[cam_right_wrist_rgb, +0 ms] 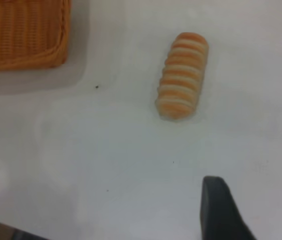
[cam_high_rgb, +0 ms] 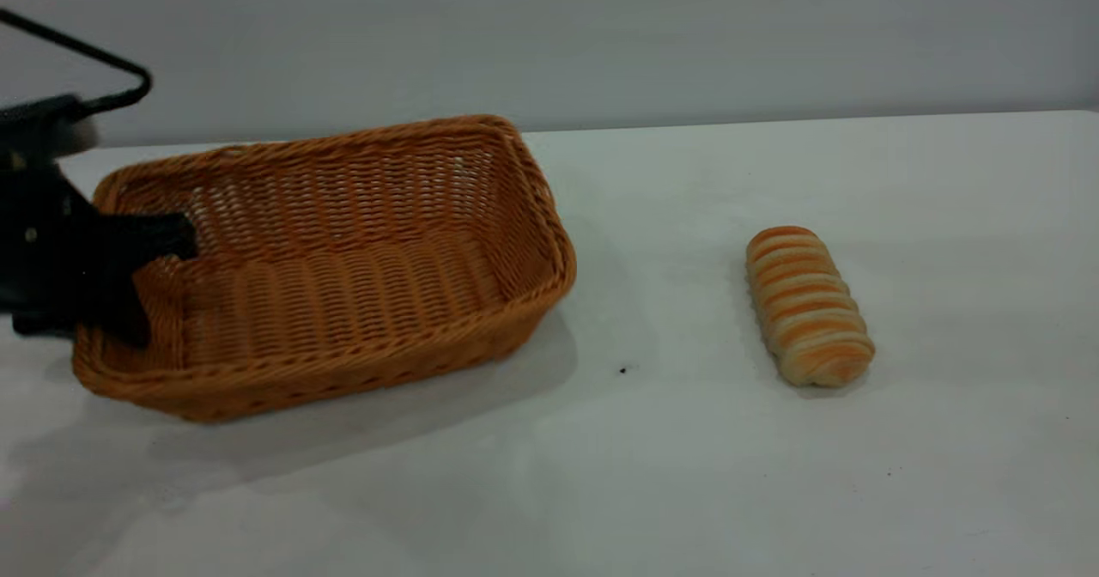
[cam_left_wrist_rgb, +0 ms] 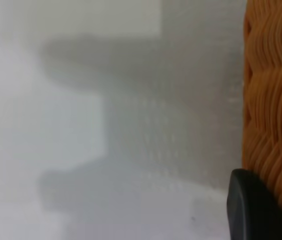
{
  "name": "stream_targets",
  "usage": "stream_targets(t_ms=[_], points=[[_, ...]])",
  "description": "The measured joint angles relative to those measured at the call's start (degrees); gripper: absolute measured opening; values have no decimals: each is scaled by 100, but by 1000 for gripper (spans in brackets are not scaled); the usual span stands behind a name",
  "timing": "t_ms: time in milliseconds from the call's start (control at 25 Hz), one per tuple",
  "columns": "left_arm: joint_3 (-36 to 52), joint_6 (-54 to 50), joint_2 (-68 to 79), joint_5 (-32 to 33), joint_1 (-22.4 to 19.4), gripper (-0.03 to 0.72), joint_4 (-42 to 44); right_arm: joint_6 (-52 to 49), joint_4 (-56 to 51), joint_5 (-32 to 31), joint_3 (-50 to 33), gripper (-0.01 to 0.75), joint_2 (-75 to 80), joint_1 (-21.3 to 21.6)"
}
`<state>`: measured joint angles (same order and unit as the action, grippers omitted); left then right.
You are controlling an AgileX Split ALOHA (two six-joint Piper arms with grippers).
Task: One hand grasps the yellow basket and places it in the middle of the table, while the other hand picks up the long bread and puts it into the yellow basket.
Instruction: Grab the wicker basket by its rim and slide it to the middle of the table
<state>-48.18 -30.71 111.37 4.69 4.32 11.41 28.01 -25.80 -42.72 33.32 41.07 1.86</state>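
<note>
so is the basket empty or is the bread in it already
Empty. The basket shows only bare weave inside, and the bread lies on the table to its right, apart from it.

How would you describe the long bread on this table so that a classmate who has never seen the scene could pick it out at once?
Start from the white table and find the big woven yellow basket on its left half, whose left end the left gripper holds. Look right across bare tabletop, past a tiny dark speck, to the long bread lying alone. It is the only small, oblong thing, banded crosswise in orange and cream.
</note>
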Motion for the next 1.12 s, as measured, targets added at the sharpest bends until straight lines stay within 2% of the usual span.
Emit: stream_targets(t_ms=[240, 520, 680, 880, 1000, 1120], points=[[-710, 1136, 346, 972, 252, 137, 7, 0, 0, -4, 0, 403, 0, 0], [-974, 2381, 517, 1296, 495, 136, -593, 0, 0, -6, 1, 403, 0, 0], [-993, 2379, 527, 1412, 501, 136, -618, 0, 0, -6, 1, 403, 0, 0], [-993, 1898, 527, 1536, 501, 126, -606, 0, 0, -6, 1, 403, 0, 0], [-993, 1792, 534, 1625, 501, 184, -575, 0, 0, -6, 1, 403, 0, 0], [-993, 1767, 549, 1785, 506, 300, -455, 0, 0, -6, 1, 403, 0, 0]])
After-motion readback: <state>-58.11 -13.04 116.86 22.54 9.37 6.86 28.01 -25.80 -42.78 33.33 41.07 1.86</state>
